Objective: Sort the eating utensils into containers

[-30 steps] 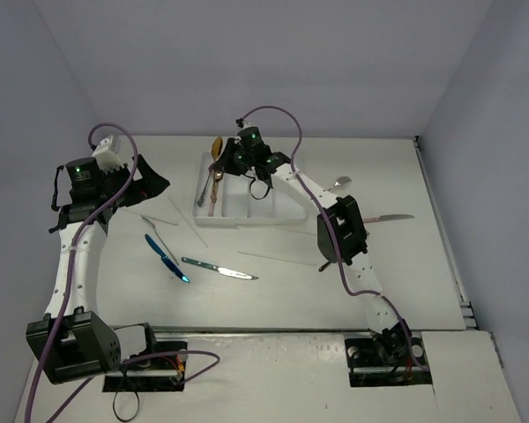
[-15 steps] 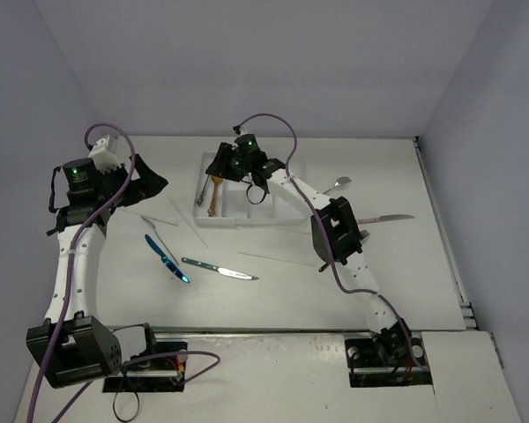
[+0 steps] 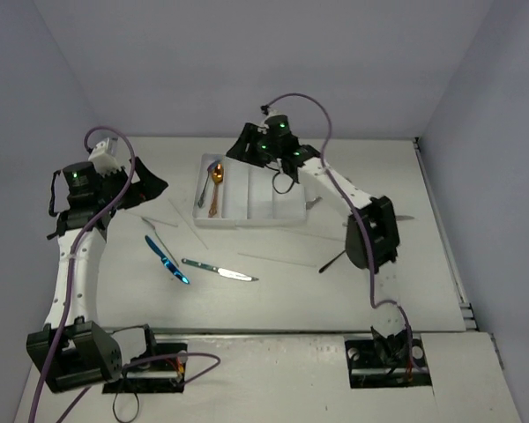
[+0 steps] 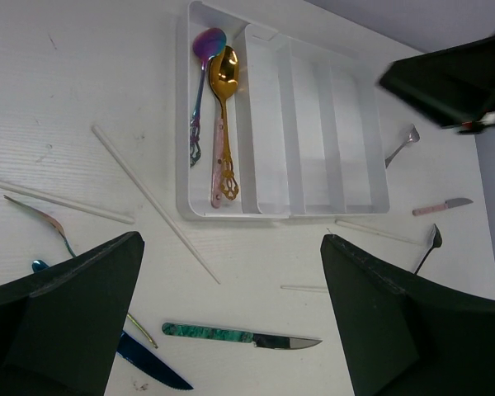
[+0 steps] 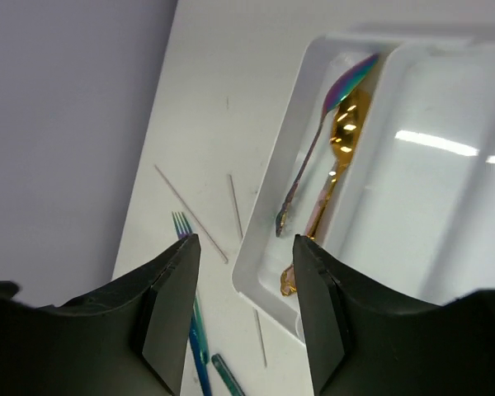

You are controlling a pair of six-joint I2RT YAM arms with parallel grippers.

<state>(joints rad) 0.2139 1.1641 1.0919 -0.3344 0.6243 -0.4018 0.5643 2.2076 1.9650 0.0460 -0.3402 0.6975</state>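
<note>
The white tray (image 3: 251, 216) lies at the table's middle back. In its leftmost compartment a gold spoon (image 3: 217, 175) (image 4: 223, 115) (image 5: 340, 140) lies beside a purple spoon (image 4: 202, 82) (image 5: 313, 157); its other compartments look bare. My right gripper (image 3: 244, 146) (image 5: 246, 247) hovers open over the tray's left end, nothing between its fingers. My left gripper (image 3: 150, 185) (image 4: 231, 239) stands wide open high above the table, left of the tray. Below it lie a green-handled knife (image 3: 219, 270) (image 4: 231, 336) and a blue knife (image 3: 166, 260) (image 4: 153, 371).
Thin pale sticks (image 4: 153, 202) (image 4: 58, 200) (image 3: 278, 259) lie left of and in front of the tray. An iridescent fork (image 4: 41, 219) (image 5: 181, 223) sits near the blue knife. A silver spoon (image 4: 403, 144), a pink-handled knife (image 4: 441, 205) and a black fork (image 3: 331, 262) lie right of the tray.
My right gripper lowered the gold spoon into the leftmost compartment, opened and let it go, then drew back to the right. The left arm has hardly moved.
</note>
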